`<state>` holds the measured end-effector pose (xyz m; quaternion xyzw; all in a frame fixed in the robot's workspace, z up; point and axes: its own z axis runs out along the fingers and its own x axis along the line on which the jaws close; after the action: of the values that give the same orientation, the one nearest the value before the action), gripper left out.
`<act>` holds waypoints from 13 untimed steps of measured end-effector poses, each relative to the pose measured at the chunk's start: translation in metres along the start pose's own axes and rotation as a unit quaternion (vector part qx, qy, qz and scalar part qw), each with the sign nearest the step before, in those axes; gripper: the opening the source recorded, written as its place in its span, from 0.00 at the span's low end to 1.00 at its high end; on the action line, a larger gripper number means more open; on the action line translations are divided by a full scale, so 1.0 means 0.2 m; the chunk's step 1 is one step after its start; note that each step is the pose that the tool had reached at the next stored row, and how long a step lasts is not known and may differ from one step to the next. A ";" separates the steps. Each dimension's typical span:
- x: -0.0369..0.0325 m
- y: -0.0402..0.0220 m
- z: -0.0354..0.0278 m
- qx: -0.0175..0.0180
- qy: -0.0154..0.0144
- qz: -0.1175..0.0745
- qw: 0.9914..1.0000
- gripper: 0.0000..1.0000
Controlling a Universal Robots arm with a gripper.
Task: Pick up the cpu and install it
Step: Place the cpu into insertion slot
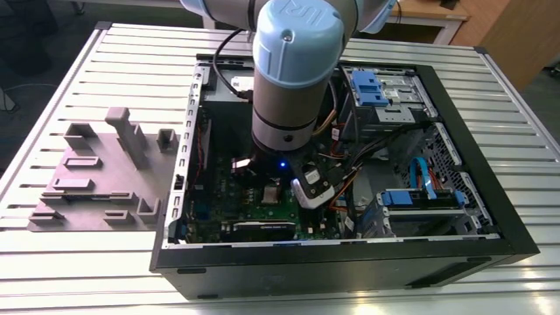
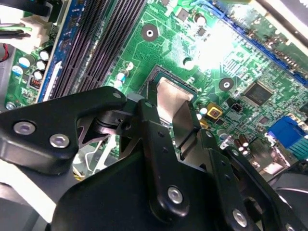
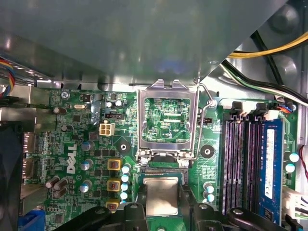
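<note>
Exterior view: a grey, pale-blue-capped robot arm (image 1: 293, 65) was reached down into an open black pc case (image 1: 350, 262) on the ribbed metal surface (image 1: 131, 59).

Second wrist view: black fingers (image 2: 156, 134) were judged clasped on opp. edges of the small flat square silvery-grey cpu (image 2: 169, 94), which lay in its socket on the green motherboard (image 2: 163, 43).

First wrist view: the cpu (image 3: 162, 196) was seen just beside the opened silver socket frame (image 3: 141, 125). The chip should be kept level, w/ corners aligned and no sideways drag.
</note>
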<state>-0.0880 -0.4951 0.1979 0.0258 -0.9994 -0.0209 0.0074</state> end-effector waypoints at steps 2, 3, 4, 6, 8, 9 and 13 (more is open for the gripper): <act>0.000 0.000 -0.001 0.001 0.000 0.000 1.000 0.41; -0.001 -0.001 -0.001 0.001 0.000 0.000 1.000 0.41; -0.004 -0.001 0.000 0.001 0.000 0.000 1.000 0.41; -0.009 -0.001 0.003 0.001 0.000 0.000 1.000 0.41; -0.021 -0.002 0.006 0.001 0.000 0.000 1.000 0.41; -0.023 -0.002 0.006 0.001 0.000 0.000 1.000 0.41; -0.022 -0.002 0.006 0.001 0.000 0.000 1.000 0.41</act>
<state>-0.0836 -0.4952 0.1967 0.0258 -0.9994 -0.0197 0.0074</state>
